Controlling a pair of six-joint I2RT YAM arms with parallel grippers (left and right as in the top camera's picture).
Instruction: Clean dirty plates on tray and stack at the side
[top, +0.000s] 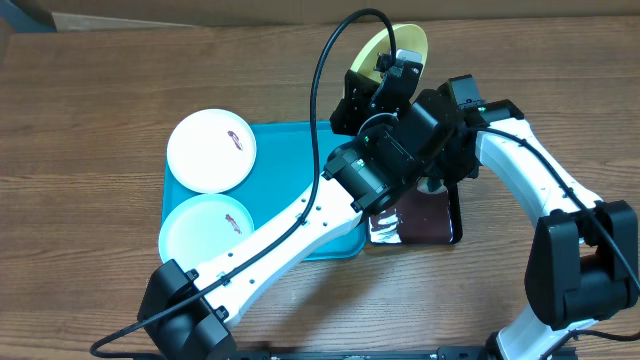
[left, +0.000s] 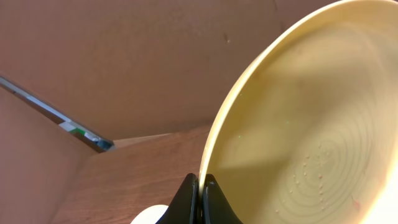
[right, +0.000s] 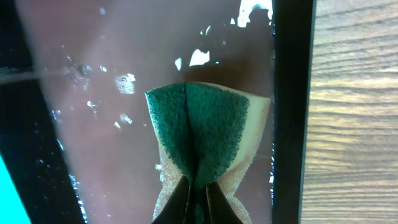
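The turquoise tray (top: 290, 160) holds two plates: a white one (top: 211, 150) at its far left corner and a light blue one (top: 205, 228) at its near left, each with a small red smear. A third plate, yellow-green (top: 395, 48), is lifted and tilted on edge over the far side of the table. My left gripper (left: 200, 186) is shut on that plate's rim (left: 298, 124). My right gripper (right: 198, 193) is shut on a green and yellow sponge (right: 202, 130), low over the wet black tray (right: 289, 93). In the overhead view the arms hide it.
The black glossy tray (top: 445, 225) lies just right of the turquoise one, with water drops on it. Both arms cross above it. A brown cardboard wall (left: 124, 62) stands behind the wooden table (top: 80, 120).
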